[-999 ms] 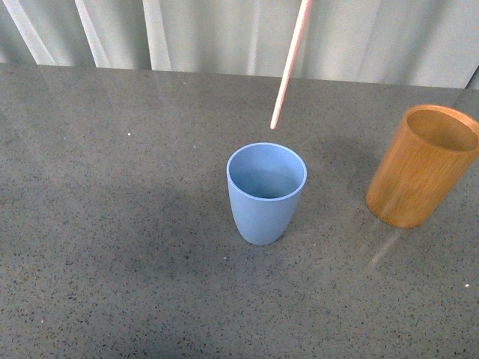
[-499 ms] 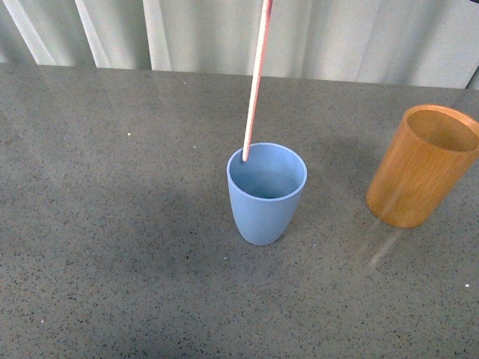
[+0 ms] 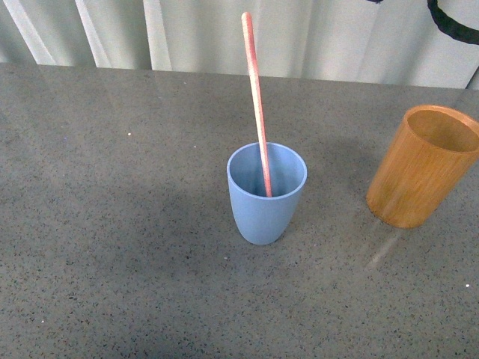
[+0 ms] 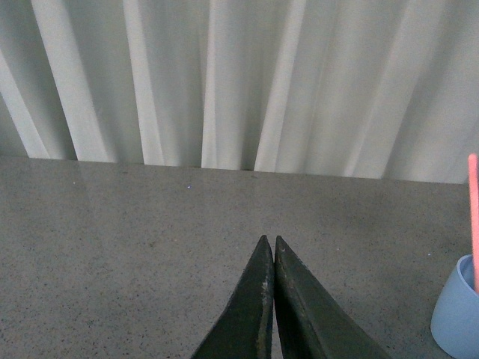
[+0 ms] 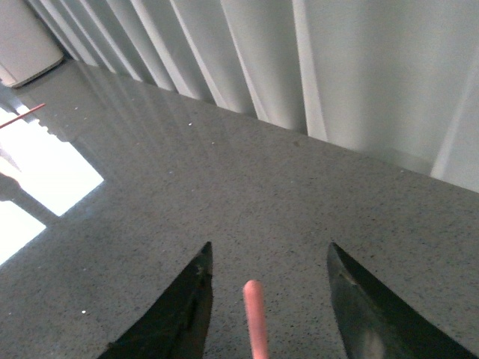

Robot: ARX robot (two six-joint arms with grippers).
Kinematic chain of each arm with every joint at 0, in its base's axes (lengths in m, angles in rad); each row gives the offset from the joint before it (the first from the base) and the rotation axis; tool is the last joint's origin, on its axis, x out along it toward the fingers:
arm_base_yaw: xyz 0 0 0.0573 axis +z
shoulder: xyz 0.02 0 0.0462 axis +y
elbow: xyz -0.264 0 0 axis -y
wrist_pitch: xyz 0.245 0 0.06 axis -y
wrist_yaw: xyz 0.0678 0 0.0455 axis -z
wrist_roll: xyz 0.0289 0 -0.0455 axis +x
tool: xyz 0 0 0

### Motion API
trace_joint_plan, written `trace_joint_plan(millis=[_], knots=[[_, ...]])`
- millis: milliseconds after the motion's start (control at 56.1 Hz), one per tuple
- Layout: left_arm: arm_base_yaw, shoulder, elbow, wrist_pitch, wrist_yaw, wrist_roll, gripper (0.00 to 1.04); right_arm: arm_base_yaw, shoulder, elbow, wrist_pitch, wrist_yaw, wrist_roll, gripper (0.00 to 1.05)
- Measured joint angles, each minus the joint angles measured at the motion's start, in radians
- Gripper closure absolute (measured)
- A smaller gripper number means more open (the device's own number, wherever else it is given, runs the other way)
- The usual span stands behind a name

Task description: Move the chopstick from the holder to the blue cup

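The pinkish-red chopstick [image 3: 257,97] stands in the light-blue cup [image 3: 266,206] at the table's middle, leaning against the cup's rim, its top tilted left. The orange-brown holder [image 3: 420,168] stands empty to the right of the cup. In the right wrist view my right gripper [image 5: 269,254] is open, its jaws wide apart, with the chopstick's top end [image 5: 255,318] free between them, touching neither. My left gripper [image 4: 269,243] is shut and empty over bare table; the cup [image 4: 458,314] and chopstick [image 4: 474,217] show at that view's edge. Neither gripper shows in the front view.
The grey speckled table [image 3: 112,224] runs back to pale curtains [image 3: 194,34]. A black cable [image 3: 453,22] hangs at the front view's upper right. A bright window reflection [image 5: 41,179] lies on the tabletop in the right wrist view.
The chopstick came down from above the cup into it, was let go, and now stands free, leaning left against the rim.
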Motion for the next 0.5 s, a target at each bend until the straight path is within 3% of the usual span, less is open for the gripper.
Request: trace_joint_plan(millis=[36,107,196,303,499], knots=[[0.0,0.0,0.0,0.0,0.0,0.0,1.01,0.004,-0.008,-0.019,0.039,0.079,-0.012,0.53],[0.0,0.0,0.0,0.0,0.0,0.0,1.01,0.01,-0.043,-0.117,0.246,0.427,-0.083,0.65],[0.0,0.0,0.0,0.0,-0.002,0.0,1.01,-0.018,-0.129,-0.257,0.395,0.688,-0.13,0.81],[0.0,0.0,0.0,0.0,0.0,0.0,1.01,-0.09,-0.262,-0.44,0.452,0.687,-0.156,1.04],[0.0,0.0,0.0,0.0,-0.001,0.0,1.01,-0.147,-0.389,-0.603,0.466,0.621,-0.158,1.04]])
